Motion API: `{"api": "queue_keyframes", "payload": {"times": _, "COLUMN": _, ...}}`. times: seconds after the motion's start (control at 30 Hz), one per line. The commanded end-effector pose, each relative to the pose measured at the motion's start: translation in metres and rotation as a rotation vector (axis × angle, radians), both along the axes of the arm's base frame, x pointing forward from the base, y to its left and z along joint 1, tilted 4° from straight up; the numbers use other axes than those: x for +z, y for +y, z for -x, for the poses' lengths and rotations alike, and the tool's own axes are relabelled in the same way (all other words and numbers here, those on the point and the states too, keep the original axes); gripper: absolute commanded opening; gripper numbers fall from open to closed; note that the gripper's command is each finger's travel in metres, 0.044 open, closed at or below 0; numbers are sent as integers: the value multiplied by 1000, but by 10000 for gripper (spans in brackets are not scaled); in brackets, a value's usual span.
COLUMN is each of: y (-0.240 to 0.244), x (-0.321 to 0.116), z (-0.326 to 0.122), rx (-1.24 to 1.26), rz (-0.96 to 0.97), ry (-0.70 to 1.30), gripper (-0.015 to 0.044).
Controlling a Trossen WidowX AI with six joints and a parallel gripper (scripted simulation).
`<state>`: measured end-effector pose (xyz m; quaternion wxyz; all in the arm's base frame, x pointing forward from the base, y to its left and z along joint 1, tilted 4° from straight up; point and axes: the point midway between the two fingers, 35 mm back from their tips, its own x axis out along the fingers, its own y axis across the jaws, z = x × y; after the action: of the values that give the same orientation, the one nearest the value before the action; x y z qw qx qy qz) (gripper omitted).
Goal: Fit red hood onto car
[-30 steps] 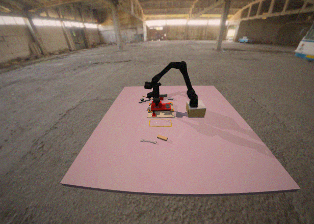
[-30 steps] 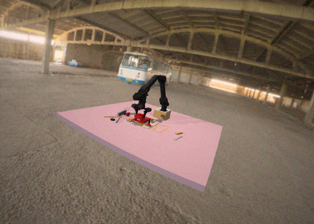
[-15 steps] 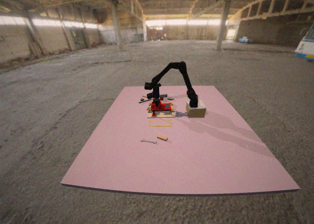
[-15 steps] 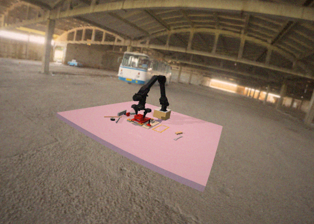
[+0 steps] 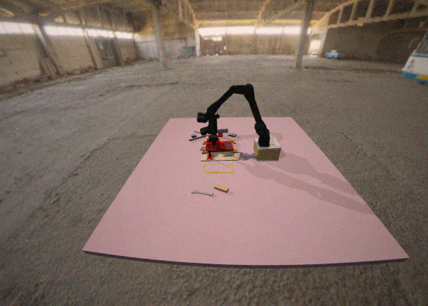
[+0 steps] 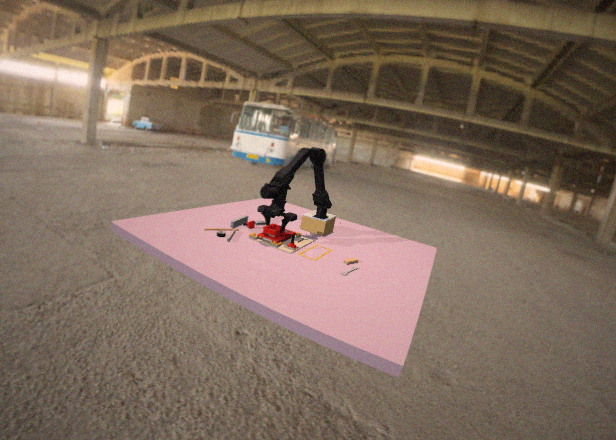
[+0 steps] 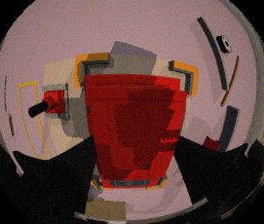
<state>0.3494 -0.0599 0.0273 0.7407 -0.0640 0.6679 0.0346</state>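
Observation:
The red hood [image 5: 212,146] [image 6: 271,231] [image 7: 138,127] is between the fingers of my gripper [image 5: 213,142] [image 6: 277,227] [image 7: 135,138], which is shut on its sides. The hood is over the chassis [image 6: 282,239], inside the orange corners of the jig [image 7: 94,56] [image 5: 203,151]. It looks about level and lies roughly in line with the jig in the wrist view. The engine block, pegs and corner holes cannot be made out, and I cannot tell whether the hood touches the deck.
A red piece with a black handle [image 5: 210,156] [image 6: 292,246] [image 7: 56,103] stands beside the jig. A box [image 5: 267,154] [image 6: 317,226] is at the arm's base. A grey block [image 7: 229,128], dark bar [image 7: 213,54] and wheel [image 7: 224,44] lie on the other side. A wrench [image 5: 202,192] lies near the front.

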Motion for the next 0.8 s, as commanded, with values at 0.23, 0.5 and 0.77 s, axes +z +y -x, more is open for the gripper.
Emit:
{"api": "queue_keyframes", "payload": {"times": 0.23, "y": 0, "x": 3, "z": 1, "rx": 2, "rz": -2, "ry": 2, "gripper": 0}}
{"api": "queue_keyframes", "payload": {"times": 0.5, "y": 0, "x": 6, "z": 1, "rx": 2, "rz": -1, "ry": 2, "gripper": 0}}
{"api": "queue_keyframes", "payload": {"times": 0.77, "y": 1, "x": 4, "z": 1, "rx": 6, "rz": 1, "ry": 3, "gripper": 0}}
